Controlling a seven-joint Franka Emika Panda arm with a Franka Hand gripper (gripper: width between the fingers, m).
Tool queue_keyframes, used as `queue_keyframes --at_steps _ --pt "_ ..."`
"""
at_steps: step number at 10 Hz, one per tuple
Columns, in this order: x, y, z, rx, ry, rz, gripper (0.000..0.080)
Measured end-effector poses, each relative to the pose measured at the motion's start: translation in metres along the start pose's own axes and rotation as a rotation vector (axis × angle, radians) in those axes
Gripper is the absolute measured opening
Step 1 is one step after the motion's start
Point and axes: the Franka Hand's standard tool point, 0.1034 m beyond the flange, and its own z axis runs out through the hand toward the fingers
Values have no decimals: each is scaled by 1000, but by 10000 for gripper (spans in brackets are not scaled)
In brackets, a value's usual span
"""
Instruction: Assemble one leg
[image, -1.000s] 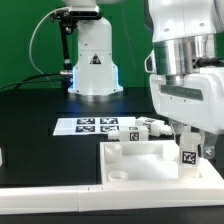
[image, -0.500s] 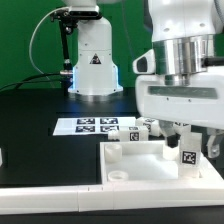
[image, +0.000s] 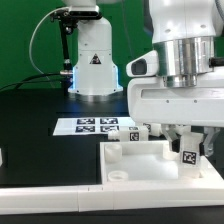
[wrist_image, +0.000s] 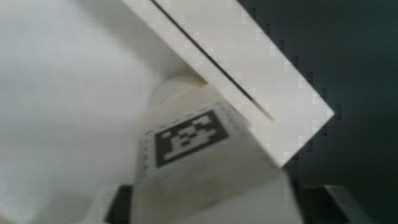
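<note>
My gripper (image: 187, 143) hangs over the right corner of the large white tray-like panel (image: 125, 163). It is shut on a white leg (image: 187, 155) that stands upright at that corner, its square tag facing the camera. In the wrist view the leg (wrist_image: 199, 150) fills the space between my two dark fingers (wrist_image: 338, 205), with the panel's raised rim (wrist_image: 231, 70) running diagonally beyond it. The leg's lower end and threaded stub are hidden. Other legs (image: 151, 127) lie behind the panel.
The marker board (image: 95, 126) lies on the black table behind the panel. The robot base (image: 93, 60) stands at the back. A long white bar (image: 50, 195) runs along the front edge. A white part (image: 2, 157) shows at the exterior view's left edge.
My hand has turned about its vertical axis over the panel's right corner, its body now broadside to the camera. The leg stays in the same spot.
</note>
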Motion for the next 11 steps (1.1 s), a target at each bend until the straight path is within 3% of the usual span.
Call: queue_keyframes --at_steps 5,8,11 --pt "-1 3 1 -20 -10 609 295" --pt "-4 3 2 -11 -14 979 293" --pt "-5 4 2 -4 -9 1070 294"
